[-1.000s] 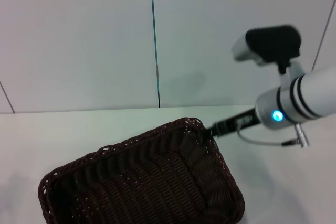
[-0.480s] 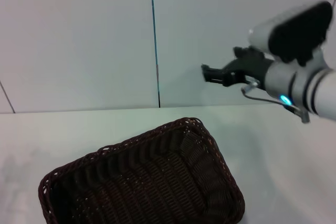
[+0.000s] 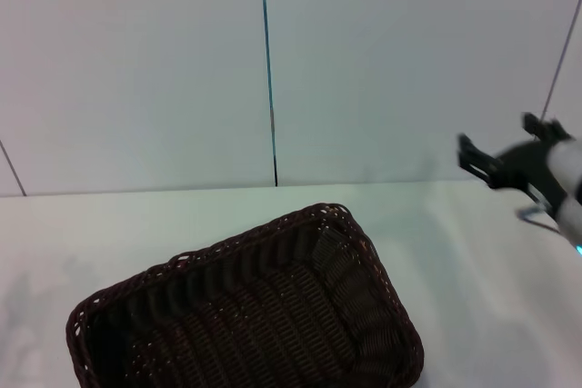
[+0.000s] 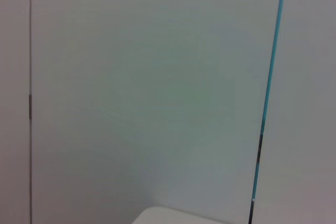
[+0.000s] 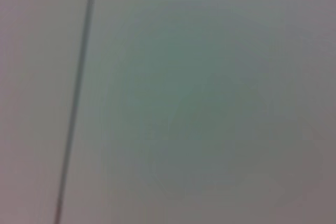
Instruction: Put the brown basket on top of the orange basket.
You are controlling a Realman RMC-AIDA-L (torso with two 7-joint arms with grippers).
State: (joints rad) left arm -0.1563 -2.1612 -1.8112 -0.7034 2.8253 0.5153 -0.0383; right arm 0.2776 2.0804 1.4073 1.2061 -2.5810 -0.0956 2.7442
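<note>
white table [image 3: 473, 315]: one brown basket [image 3: 245, 315]

Brown basket [image 3: 245, 311] upright, askew, empty

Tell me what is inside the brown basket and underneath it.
The brown basket shows only its own woven bottom and walls; nothing lies in it. Its body hides whatever is beneath, so no orange basket can be seen. The right gripper is raised off to the right.

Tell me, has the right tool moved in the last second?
Yes. The right tool has swung up off the brown basket rim and away to the right, against the wall.
</note>
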